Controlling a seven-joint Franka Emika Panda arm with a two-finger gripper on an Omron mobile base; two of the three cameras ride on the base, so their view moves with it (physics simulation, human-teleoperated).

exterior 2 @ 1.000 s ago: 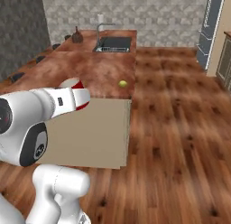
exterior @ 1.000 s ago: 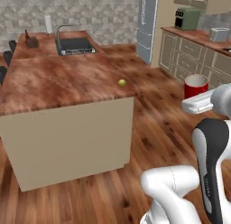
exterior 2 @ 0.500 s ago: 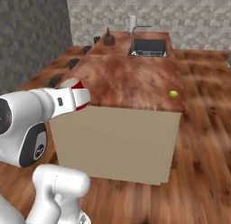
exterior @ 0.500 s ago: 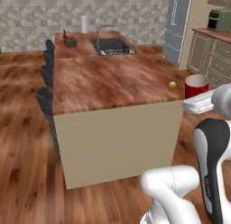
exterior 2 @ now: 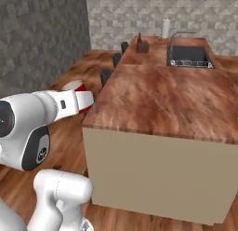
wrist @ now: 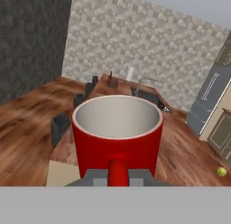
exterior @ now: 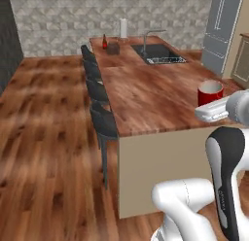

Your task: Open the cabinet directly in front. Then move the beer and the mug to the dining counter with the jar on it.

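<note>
Mug time: the red cup sits right in front of the hand camera, upright, with its pale inside showing. Its handle points down toward the gripper, and the two dark tips press in on that handle from both sides. So the jaws are almost closed, pinching the handle. Holding it this way keeps the cup level, so it will not tip while it is carried.

From the left base view, the mug hangs near the close corner of the dining counter, next to the white arm. From the right base view, the mug is just off the counter's near left edge, not resting on it yet.

Far down the counter, by the sink and the tap, stands the beer with its red label. The brown jar is just beside it. A white paper roll stands behind them. Black stools line one side of the counter. A small yellow-green ball lies on the wood in the hand view.

I think the next job is to set the mug down on the counter top, gently, and then let go.
</note>
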